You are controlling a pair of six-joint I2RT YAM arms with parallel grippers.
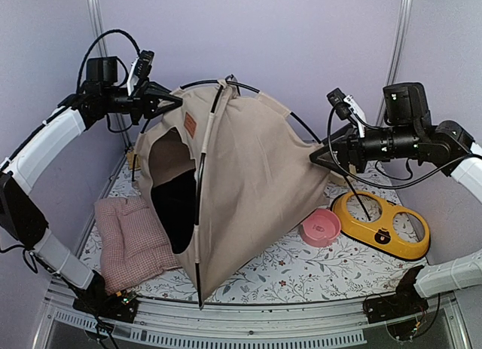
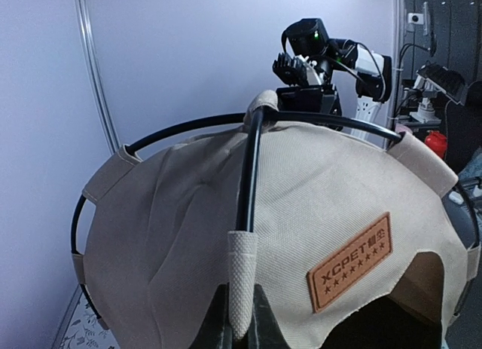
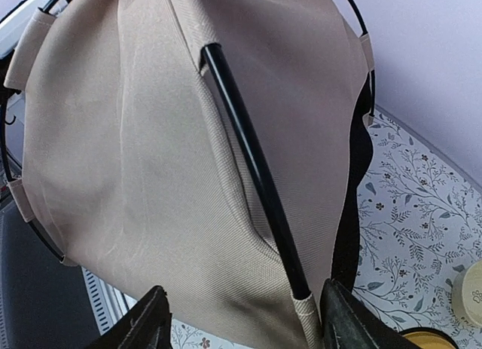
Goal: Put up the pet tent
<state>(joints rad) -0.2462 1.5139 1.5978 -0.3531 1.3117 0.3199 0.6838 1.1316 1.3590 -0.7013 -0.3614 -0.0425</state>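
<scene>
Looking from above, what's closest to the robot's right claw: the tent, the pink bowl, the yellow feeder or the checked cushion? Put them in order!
1. pet tent: its corner sits right at the right gripper.
2. pink bowl, on the table just beneath, and yellow feeder, right of the bowl: too close to call.
3. pink checked cushion: far left, beyond the tent.

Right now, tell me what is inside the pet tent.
Through the pet tent opening, only a black panel and shadow show. Beige fabric hides the rest. The pink checked cushion lies outside, beside it.
</scene>
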